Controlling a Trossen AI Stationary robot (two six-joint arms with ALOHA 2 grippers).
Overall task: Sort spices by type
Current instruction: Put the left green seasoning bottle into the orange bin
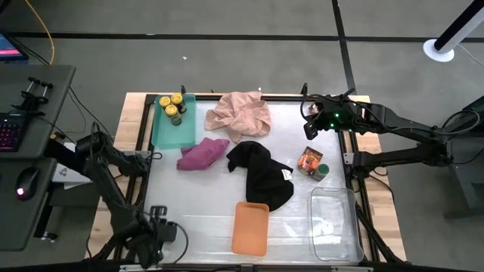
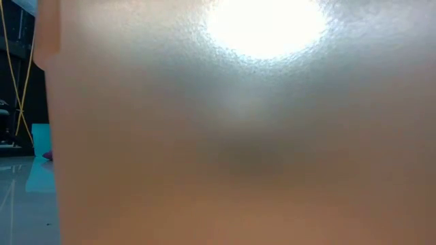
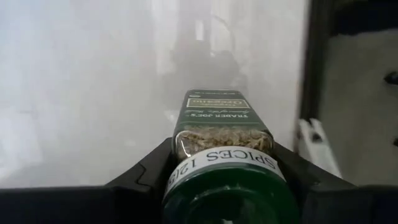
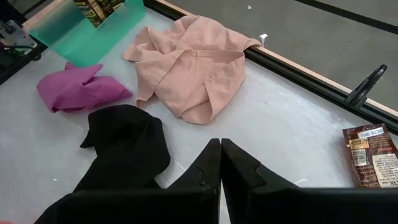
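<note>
My left gripper [image 1: 156, 227] is at the table's near left corner, shut on a green-lidded spice jar [image 3: 221, 124]. My right gripper [image 1: 311, 130] is shut and empty at the far right, above the table between the pink cloth [image 1: 240, 113] and an orange-brown packet [image 1: 308, 160]. In its wrist view the shut fingers [image 4: 221, 158] point toward the pink cloth. A second green-lidded jar [image 1: 323, 171] stands beside the packet. Yellow-lidded jars [image 1: 174, 106] stand at the far end of the green tray [image 1: 172, 128]. My left gripper pinches the jar between its two fingers [image 3: 149, 171], on the glass sides just below the green lid [image 3: 227, 199]. The jar lies along the fingers, lid toward the wrist and bottom pointing away. Whether it is clear of the table I cannot tell.
A magenta cloth [image 1: 203, 153] lies beside the green tray, and the black cloth [image 1: 261, 174] lies mid-table. An orange tray [image 1: 251, 227] sits at the near edge and fills the low view [image 2: 238, 136]. A clear tray [image 1: 333, 223] is at the near right.
</note>
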